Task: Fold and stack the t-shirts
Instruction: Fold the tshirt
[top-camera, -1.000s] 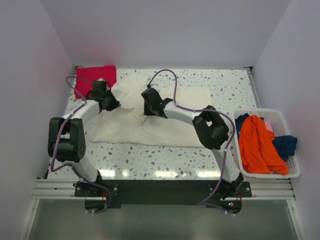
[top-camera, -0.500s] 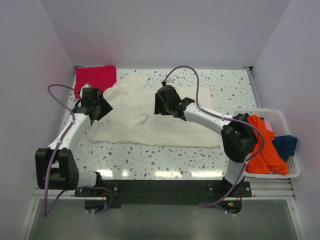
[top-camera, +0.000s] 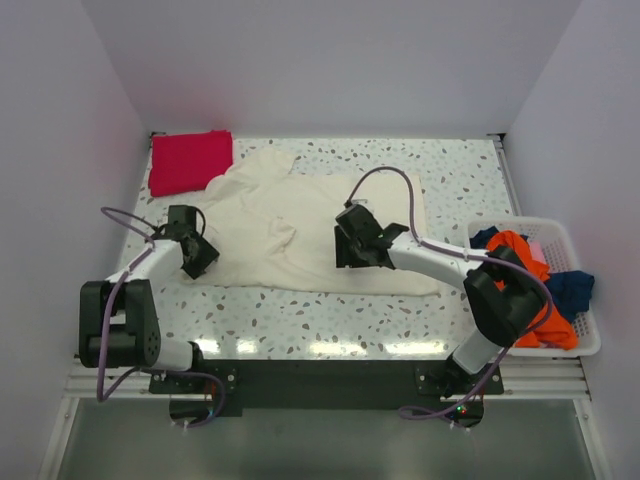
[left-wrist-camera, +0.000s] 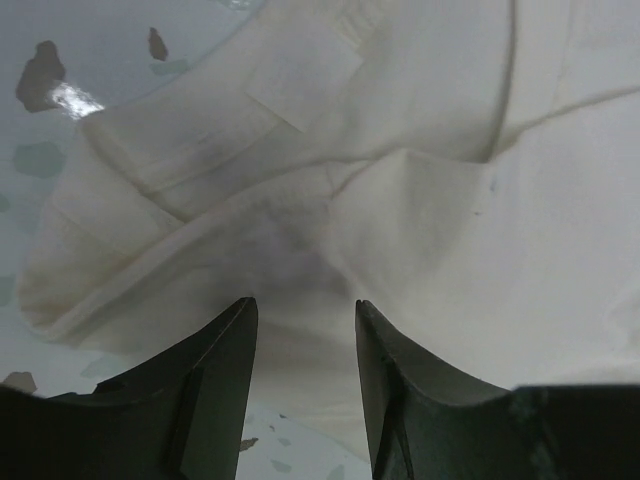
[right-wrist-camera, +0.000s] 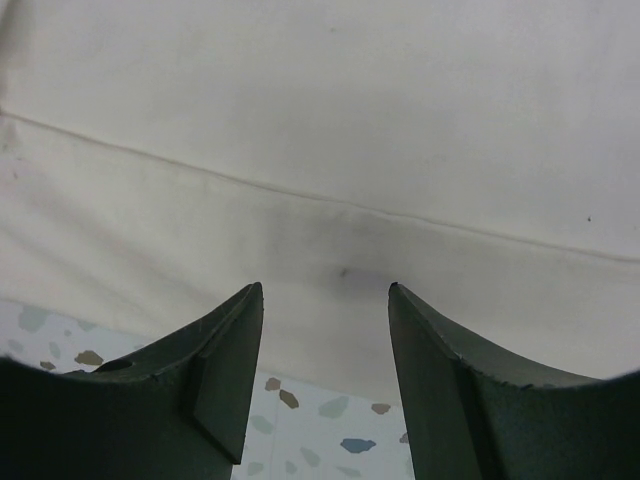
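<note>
A large cream t-shirt (top-camera: 300, 215) lies spread on the speckled table. My left gripper (top-camera: 197, 256) hovers at its near left corner, open, with only creased cream cloth (left-wrist-camera: 330, 170) below the gap of the left gripper (left-wrist-camera: 305, 302). My right gripper (top-camera: 347, 248) is over the shirt's near hem, open and empty; in the right wrist view the right gripper (right-wrist-camera: 325, 290) frames the cream hem (right-wrist-camera: 330, 170) and a strip of table. A folded red t-shirt (top-camera: 190, 160) lies at the back left. Orange (top-camera: 515, 290) and blue (top-camera: 570, 290) t-shirts sit in the basket.
A white plastic basket (top-camera: 590, 345) stands at the right edge of the table (top-camera: 300, 315). White walls close in the back and both sides. The arms' black base rail (top-camera: 320, 375) runs along the near edge.
Both grippers opened and let go of the cream shirt. Both arms drew back toward the near edge, the right one shifting rightward. The shirt now lies flatter.
</note>
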